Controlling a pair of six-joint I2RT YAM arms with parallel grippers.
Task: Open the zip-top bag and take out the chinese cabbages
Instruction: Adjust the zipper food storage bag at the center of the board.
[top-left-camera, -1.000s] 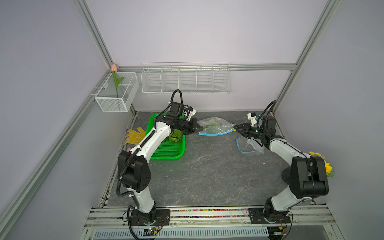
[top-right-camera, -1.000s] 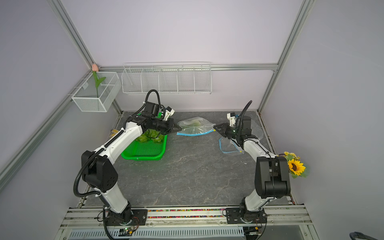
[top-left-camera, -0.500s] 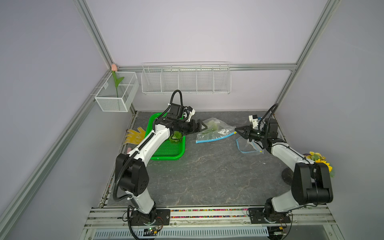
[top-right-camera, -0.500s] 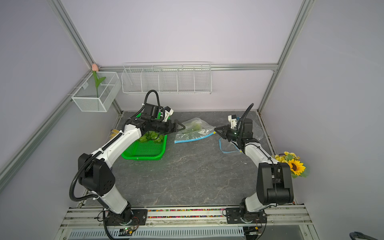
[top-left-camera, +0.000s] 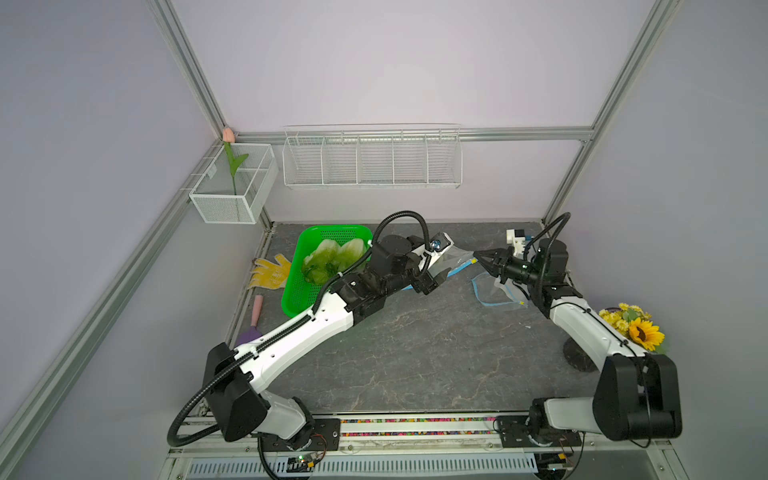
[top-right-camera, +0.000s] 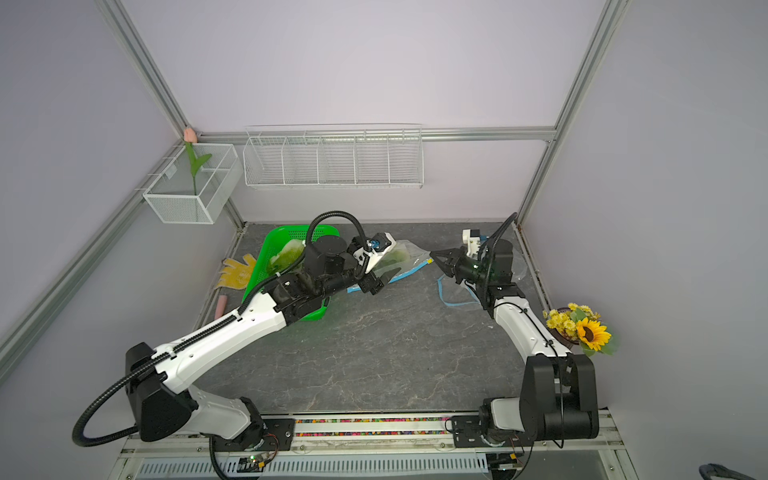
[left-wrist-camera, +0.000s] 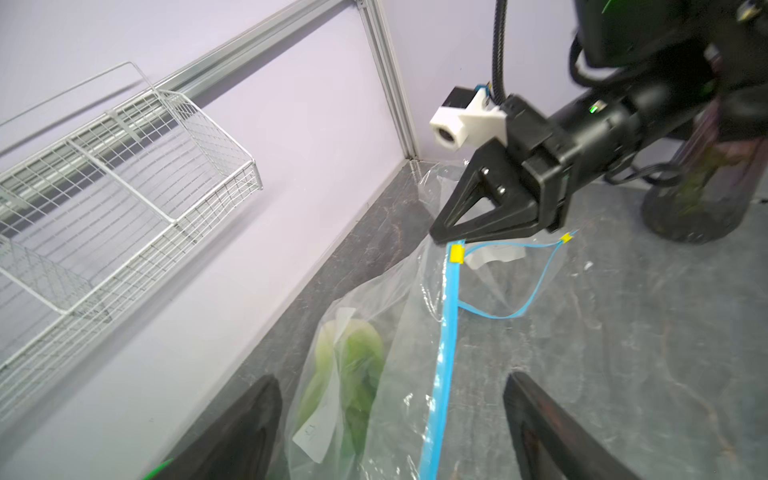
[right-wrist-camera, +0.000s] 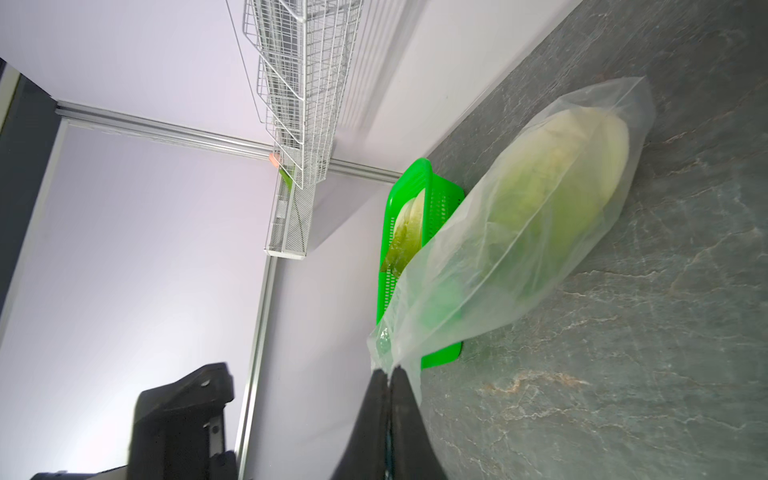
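Right gripper (left-wrist-camera: 434, 239) was clamped on a corner of the zip-top bag (left-wrist-camera: 399, 299), holding it taut, seemingly as an anchor; left gripper (left-wrist-camera: 388, 380) hovered, jaws apart, astride the blue zip (left-wrist-camera: 446, 340) (apparently unopened). One chinese cabbage (left-wrist-camera: 353, 357) lay inside, others in the green basket (top-left-camera: 291, 297).

Left arm's stretched way out, forearm low and nearly flat, and the left gripper (top-left-camera: 437, 281) has its fingers (left-wrist-camera: 249, 424) spread wide apart. Right arm comes in from its side with the elbow bent, right gripper (top-left-camera: 478, 254) pinched tight on a corner of the zip-top bag (right-wrist-camera: 478, 249). The two grippers point at each other, close together.
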